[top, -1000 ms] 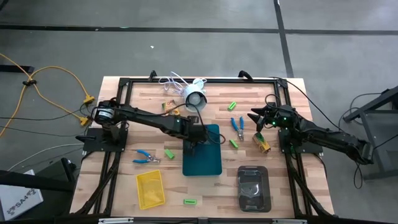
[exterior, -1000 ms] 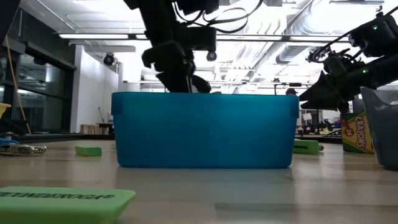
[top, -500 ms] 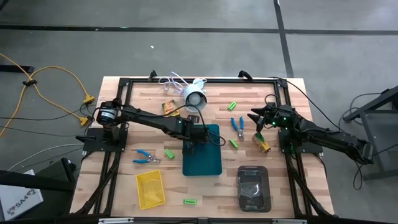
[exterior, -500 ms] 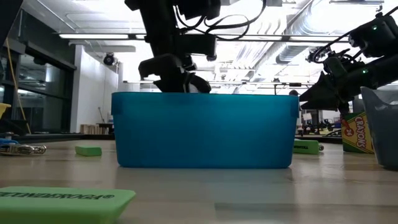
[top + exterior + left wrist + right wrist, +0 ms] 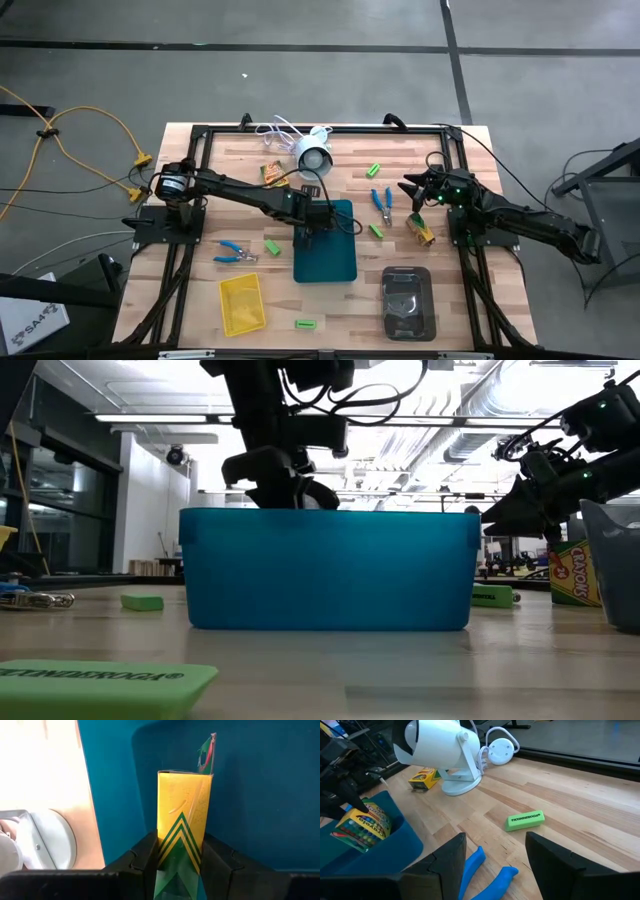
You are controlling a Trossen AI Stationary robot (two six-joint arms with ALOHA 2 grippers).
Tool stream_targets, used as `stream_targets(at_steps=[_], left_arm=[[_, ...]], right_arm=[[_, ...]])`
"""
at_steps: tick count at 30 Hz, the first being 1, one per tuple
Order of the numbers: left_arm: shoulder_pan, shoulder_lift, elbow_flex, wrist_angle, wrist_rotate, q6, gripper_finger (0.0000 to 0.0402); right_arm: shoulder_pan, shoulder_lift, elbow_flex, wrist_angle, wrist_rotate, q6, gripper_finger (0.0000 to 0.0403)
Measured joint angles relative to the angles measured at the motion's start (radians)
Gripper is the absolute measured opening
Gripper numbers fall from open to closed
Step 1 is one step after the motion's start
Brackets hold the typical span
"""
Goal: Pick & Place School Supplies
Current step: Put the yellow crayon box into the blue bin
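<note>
At the near edge of the desk (image 5: 200, 150), a green eraser (image 5: 105, 682) is lying flat in the low view, with the same green eraser (image 5: 306, 324) showing from above between the yellow tray (image 5: 241, 303) and the dark grey tray (image 5: 408, 301). A pair of blue-handled pliers (image 5: 234, 251) is lying just beyond the yellow tray, and a green block (image 5: 272, 246) is sitting between those pliers and the teal tray (image 5: 326, 262).

The left tool (image 5: 312, 226) is reaching over the far left part of the teal tray, its fingers (image 5: 144, 855) pinching a yellow crayon box (image 5: 182, 827) that is standing on end inside the tray, close to the tray's wall. The right wrist view is showing the same box (image 5: 361, 827) tilted above the blue rim.

The right tool (image 5: 410, 192) is hovering over the right side of the desk with its fingers (image 5: 449, 857) spread apart and nothing between them. A second crayon box (image 5: 422, 228) is lying on the wood near it, towards the near side, and a second pair of blue pliers (image 5: 382, 203) is lying to its left, with a green block (image 5: 376, 230) just beside the jaws.

Farther back, another green block (image 5: 374, 170) is resting on bare wood, a small crayon box (image 5: 270, 172) is lying near the white round lamp (image 5: 315, 157), and the lamp's cable (image 5: 280, 131) is coiling by the far edge.
</note>
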Motion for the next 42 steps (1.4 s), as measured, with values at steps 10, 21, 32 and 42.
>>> stream_targets(at_steps=[10,21,32,42], left_arm=[[-0.019,0.000,0.000,0.012,0.002,0.035,0.0111],[-0.023,0.000,0.000,0.034,0.002,0.068,0.0134],[-0.023,-0.002,0.000,0.034,0.000,0.026,0.0183],[-0.035,-0.002,0.000,0.034,0.035,-0.029,0.0184]], right_arm=[[0.000,0.000,0.000,0.000,0.000,0.000,0.0197],[0.000,0.000,0.000,0.000,0.000,0.000,0.0197],[0.000,0.000,0.000,0.000,0.000,0.000,0.0197],[0.000,0.000,0.000,0.000,0.000,0.000,0.0197]])
